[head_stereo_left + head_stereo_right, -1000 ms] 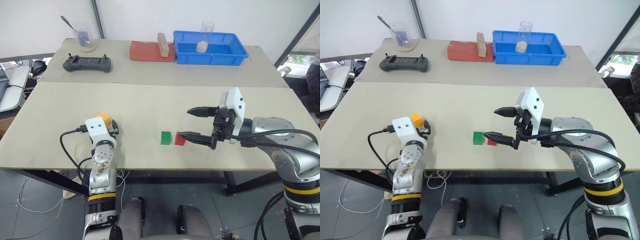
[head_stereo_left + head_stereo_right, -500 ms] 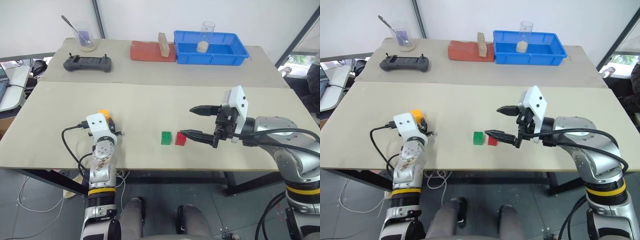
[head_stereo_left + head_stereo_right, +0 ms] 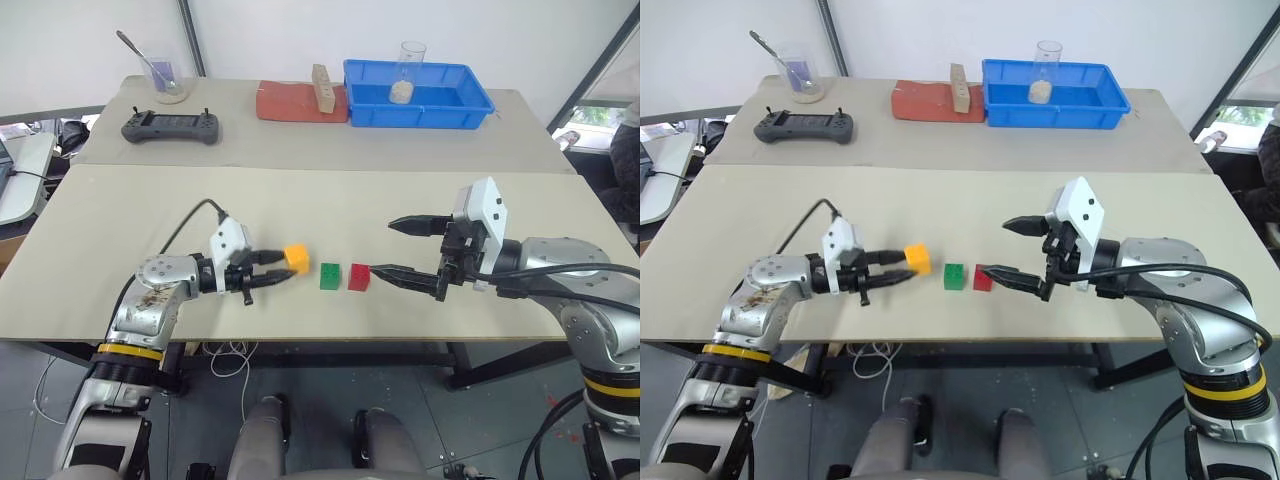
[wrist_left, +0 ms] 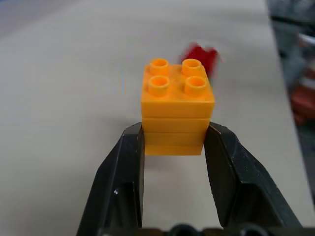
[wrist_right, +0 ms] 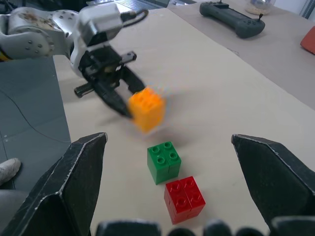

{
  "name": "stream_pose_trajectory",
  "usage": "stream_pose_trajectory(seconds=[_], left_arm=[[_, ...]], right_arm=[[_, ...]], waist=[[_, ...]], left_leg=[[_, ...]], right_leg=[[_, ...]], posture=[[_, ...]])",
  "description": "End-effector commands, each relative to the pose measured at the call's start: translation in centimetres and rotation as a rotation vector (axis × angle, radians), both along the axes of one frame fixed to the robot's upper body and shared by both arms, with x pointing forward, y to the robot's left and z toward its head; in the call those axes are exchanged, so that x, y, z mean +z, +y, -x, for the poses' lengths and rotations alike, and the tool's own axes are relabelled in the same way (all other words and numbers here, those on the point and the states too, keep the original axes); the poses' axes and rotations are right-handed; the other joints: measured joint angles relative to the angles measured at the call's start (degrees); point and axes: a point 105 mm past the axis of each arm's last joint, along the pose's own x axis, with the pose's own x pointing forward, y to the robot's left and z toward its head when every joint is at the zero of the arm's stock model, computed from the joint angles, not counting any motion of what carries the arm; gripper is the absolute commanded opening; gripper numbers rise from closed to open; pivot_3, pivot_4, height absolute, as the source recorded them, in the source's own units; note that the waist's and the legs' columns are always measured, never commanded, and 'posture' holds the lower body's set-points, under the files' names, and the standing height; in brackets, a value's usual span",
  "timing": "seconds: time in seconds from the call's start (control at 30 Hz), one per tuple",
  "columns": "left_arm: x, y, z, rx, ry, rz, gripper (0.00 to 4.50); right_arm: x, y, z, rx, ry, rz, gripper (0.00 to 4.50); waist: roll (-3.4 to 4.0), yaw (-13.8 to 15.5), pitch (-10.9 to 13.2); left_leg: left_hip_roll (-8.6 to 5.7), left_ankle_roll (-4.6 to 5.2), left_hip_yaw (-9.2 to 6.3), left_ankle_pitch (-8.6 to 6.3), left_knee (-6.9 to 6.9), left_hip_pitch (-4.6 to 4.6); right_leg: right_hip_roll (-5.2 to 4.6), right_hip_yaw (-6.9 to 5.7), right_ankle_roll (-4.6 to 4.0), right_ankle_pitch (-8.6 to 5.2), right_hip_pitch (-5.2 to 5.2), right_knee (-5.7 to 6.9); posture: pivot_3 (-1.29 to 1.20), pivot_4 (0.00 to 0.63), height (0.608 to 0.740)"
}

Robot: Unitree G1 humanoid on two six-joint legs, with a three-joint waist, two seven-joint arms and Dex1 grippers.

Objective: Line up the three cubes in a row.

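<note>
My left gripper point(image 3: 283, 268) is shut on the orange-yellow cube point(image 3: 296, 259), its black fingers point(image 4: 129, 162) clamping the cube's lower sides, studs up. It holds the cube a little above the table point(image 3: 300, 200), just left of the green cube point(image 3: 330, 276). The red cube point(image 3: 359, 277) stands right beside the green one on the table. My right gripper point(image 3: 384, 247) hovers wide open just right of the red cube, holding nothing. The right wrist view looks over the green cube point(image 5: 164, 161) and red cube point(image 5: 184, 198) toward the orange-yellow cube point(image 5: 146, 109).
On the back table stand a blue tray point(image 3: 470, 110) with a glass cup in it, a red-brown slab point(image 3: 285, 105) with a wooden block point(image 3: 322, 88), a black controller point(image 3: 172, 126) and a glass with a spoon point(image 3: 165, 80).
My left arm has swung to the right, turning its gripper sideways and carrying the orange-yellow cube from the table's left front to beside the green cube. The right gripper has stayed open and nearly still.
</note>
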Motion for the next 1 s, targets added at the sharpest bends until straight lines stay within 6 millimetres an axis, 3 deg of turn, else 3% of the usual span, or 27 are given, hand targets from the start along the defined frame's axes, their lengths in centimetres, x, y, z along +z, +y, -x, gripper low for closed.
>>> stream_pose_trajectory(seconds=[0.03,0.4,1.0], left_arm=[[-0.7,-0.2,-0.5,-0.091,-0.031,-0.059,1.24],[-1.5,-0.5,-3.0,-0.112,-0.076,-0.093,1.24],[-1.3,1.2,-3.0,-0.144,-0.044,-0.143,1.24]], right_arm=[[1.0,-0.2,0.6,0.0,-0.051,-0.009,4.5],[1.1,-0.7,1.4,-0.03,-0.047,-0.004,4.5],[1.4,-0.3,1.3,-0.027,-0.044,-0.001,4.5]], waist=[[-0.01,0.0,0.0],[-0.01,0.11,0.0],[-0.01,-0.32,0.0]], left_leg=[[0.0,0.0,0.0,0.0,0.01,-0.02],[0.0,0.04,-0.04,0.02,0.14,-0.03],[0.03,0.06,-0.09,0.03,0.19,-0.02]], right_leg=[[0.0,0.0,0.0,0.0,-0.02,-0.01],[0.02,-0.03,0.05,0.0,0.08,0.03],[0.09,-0.01,0.07,-0.01,0.07,0.15]], posture=[[0.0,0.15,0.74],[0.0,0.15,0.74],[0.0,0.15,0.74]])
